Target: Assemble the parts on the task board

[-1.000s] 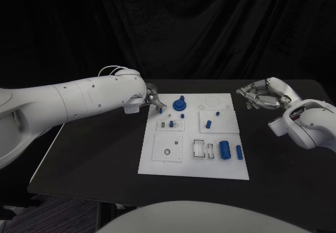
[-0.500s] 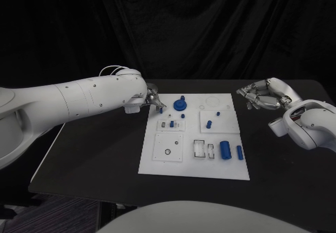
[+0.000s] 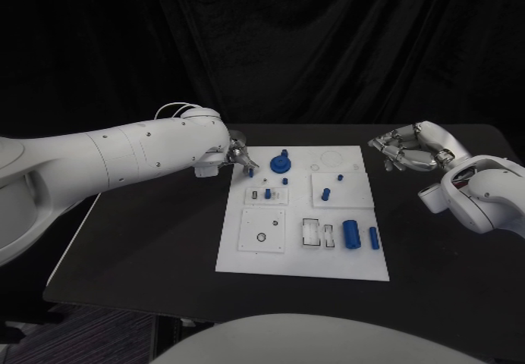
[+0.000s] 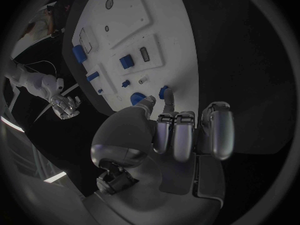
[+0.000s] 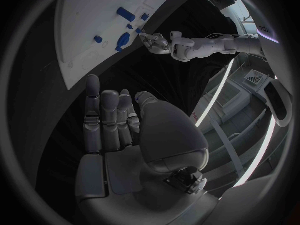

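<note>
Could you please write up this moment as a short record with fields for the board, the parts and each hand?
board: white task board in the middle of the black table
parts: blue pieces on the board, among them a large cylinder near its right edge and a knobbed piece at its far end
left hand: left hand at the board's far left corner, fingertips at a small blue peg; whether it grips the peg cannot be told
right hand: right hand raised off the board's far right side, fingers apart, holding nothing

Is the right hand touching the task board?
Apart. The head view shows the right hand hovering beyond the task board's right edge, black table between them.
</note>
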Controlling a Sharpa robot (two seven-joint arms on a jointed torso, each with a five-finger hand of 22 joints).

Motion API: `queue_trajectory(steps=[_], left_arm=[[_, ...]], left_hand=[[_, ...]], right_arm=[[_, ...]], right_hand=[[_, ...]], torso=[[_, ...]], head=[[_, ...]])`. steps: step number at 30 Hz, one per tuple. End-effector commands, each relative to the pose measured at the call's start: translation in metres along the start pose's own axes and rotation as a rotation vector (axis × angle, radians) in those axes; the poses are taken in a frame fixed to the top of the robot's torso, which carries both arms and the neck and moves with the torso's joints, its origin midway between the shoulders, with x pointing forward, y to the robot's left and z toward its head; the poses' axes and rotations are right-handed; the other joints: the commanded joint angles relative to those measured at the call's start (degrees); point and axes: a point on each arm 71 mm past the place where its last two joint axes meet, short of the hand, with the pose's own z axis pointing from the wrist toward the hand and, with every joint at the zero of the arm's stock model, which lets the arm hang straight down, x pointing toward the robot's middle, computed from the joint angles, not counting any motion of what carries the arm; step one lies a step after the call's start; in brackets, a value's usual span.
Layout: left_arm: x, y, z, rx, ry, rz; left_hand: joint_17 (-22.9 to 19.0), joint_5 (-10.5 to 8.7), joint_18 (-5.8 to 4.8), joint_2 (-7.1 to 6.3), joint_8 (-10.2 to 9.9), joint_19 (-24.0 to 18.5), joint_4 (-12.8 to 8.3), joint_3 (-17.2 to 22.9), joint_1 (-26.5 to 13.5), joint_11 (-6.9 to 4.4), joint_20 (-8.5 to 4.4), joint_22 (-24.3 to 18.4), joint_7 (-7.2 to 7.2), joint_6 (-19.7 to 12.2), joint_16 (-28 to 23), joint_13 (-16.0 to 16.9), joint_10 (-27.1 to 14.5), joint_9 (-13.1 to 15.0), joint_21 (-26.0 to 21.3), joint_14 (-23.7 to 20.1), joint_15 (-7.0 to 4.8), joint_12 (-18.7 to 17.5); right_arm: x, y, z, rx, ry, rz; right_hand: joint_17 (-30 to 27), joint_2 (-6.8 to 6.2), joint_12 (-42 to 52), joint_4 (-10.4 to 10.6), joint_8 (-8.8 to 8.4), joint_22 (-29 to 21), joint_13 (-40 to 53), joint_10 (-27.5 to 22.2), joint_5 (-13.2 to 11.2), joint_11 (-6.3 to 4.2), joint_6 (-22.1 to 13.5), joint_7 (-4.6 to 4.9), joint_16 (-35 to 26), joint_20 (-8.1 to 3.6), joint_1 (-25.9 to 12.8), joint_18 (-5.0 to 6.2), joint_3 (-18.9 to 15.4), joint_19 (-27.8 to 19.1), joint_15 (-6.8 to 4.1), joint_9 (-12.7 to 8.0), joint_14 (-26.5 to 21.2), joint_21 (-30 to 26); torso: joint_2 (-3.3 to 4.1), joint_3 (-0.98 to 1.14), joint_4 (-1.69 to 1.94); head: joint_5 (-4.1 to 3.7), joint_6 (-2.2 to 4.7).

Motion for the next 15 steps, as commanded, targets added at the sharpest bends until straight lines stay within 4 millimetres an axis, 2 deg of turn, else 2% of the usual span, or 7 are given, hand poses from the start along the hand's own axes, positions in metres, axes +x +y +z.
queue_trajectory(steps=[1,6,15], left_arm=[[0.0016,-0.0007,0.0011,0.007,0.01,0.009],[0.0016,-0.0002,0.0016,0.007,0.008,0.007],[0.0024,0.0016,0.002,0.001,0.019,0.011]], left_hand=[[15.08,0.33,0.9,-0.05,-0.39,-0.52,-0.21,0.46,0.74,0.11,0.06,4.38,-0.08,0.35,0.15,15.09,6.07,-0.08,-0.34,5.85,0.24,0.2],[15.08,0.44,0.87,0.21,-0.52,-0.46,-0.79,1.4,1.13,0.07,0.02,4.5,-0.13,0.33,0.15,15.09,6.07,-0.13,-0.31,5.85,0.2,0.2],[15.08,1.22,0.89,0.16,-0.63,-0.49,-1.6,2.66,1.42,0.01,-0.03,4.51,-0.19,0.36,0.15,15.09,6.07,-0.14,-0.42,5.85,0.15,0.2]], right_arm=[[0.0016,-0.0012,-0.0005,0.015,0.01,0.001],[0.0023,-0.0011,-0.0001,0.015,0.016,0.002],[0.0031,-0.0019,-0.0003,0.014,0.02,0.003]], right_hand=[[-0.11,0.16,-0.19,-0.02,-0.23,0.07,-0.09,-0.61,0.28,0.01,-0.15,0.09,0.16,0.04,0.59,0.54,0.42,0.51,-0.15,-0.07,0.1,-0.29],[-0.2,0.1,-0.24,-0.08,-0.22,0.11,-0.22,-0.7,0.47,0.0,-0.14,0.09,0.12,0.03,0.81,0.53,0.64,0.52,-0.15,-0.08,0.05,-0.33],[-0.23,-0.2,-0.22,-0.3,-0.21,0.28,-0.39,-0.76,1.2,0.0,-0.11,0.1,0.15,0.01,1.56,0.53,1.37,0.55,-0.17,-0.09,0.02,-0.47]], torso=[[0.03,-0.03,0.02],[0.06,-0.03,-0.05],[0.14,0.01,0.04]], head=[[0.03,-0.01],[0.04,-0.01],[-0.17,-0.01]])
